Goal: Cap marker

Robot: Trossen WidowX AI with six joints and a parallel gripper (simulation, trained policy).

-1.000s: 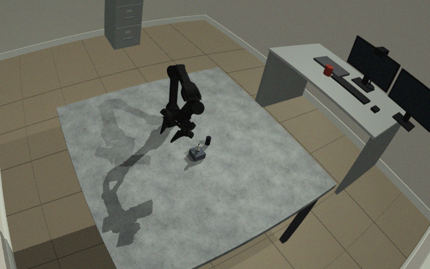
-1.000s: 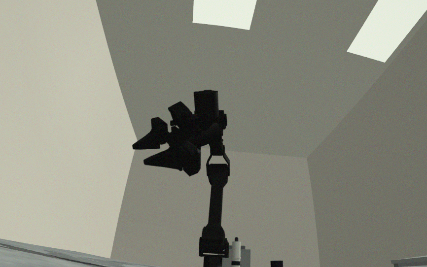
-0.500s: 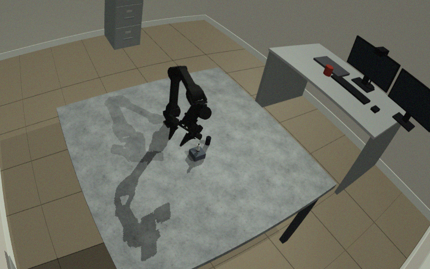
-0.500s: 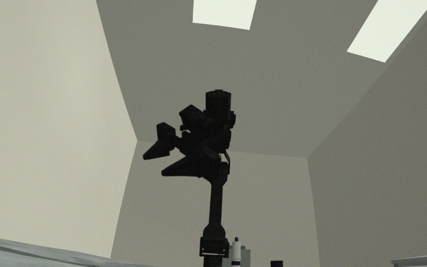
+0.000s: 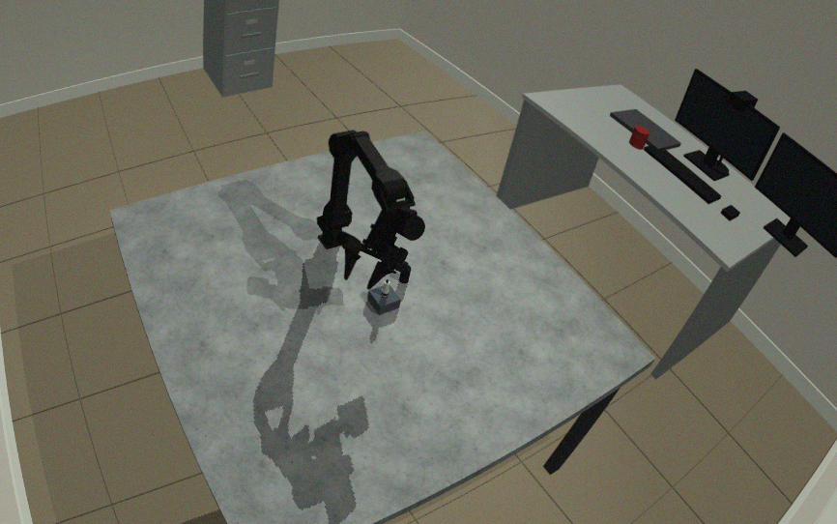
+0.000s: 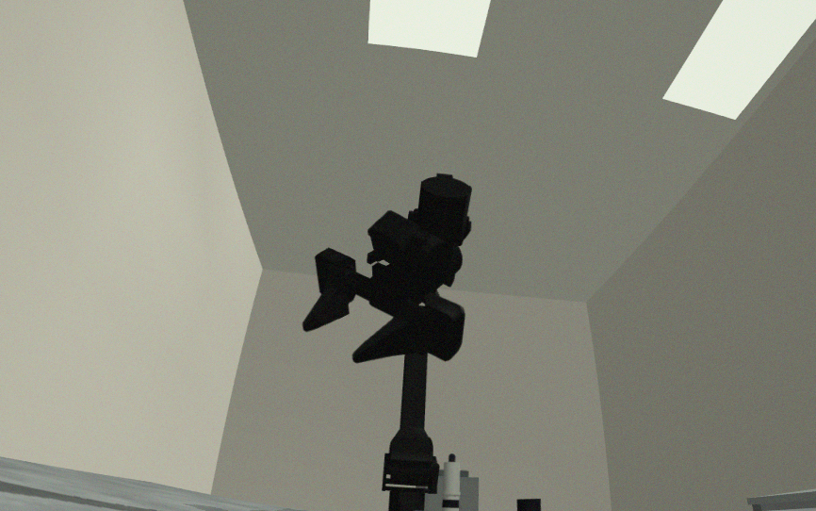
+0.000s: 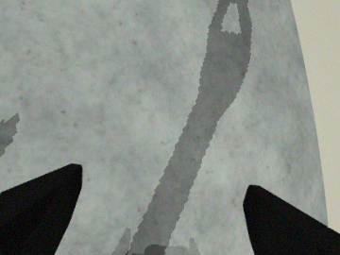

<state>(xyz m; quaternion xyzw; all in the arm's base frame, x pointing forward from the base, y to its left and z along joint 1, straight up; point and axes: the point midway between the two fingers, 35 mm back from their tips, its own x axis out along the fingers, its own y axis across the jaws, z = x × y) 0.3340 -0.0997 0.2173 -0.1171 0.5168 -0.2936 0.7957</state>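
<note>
Your gripper (image 5: 359,282) (image 6: 329,344) (image 7: 165,185) hangs well open, holding nothing; the dark cap (image 5: 404,276) stands (upright, seemingly) beyond it, towards the tabletop's (image 5: 493,383) (image 6: 78,482) (image 7: 118,94) desk-side edge.

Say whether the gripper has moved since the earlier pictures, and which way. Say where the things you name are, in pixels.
Yes. In the top view, the gripper (image 5: 358,283) (image 6: 330,344) (image 7: 165,185) has moved rightward and slightly down the picture, closer to the block (image 5: 385,306), which has stayed put.
</note>
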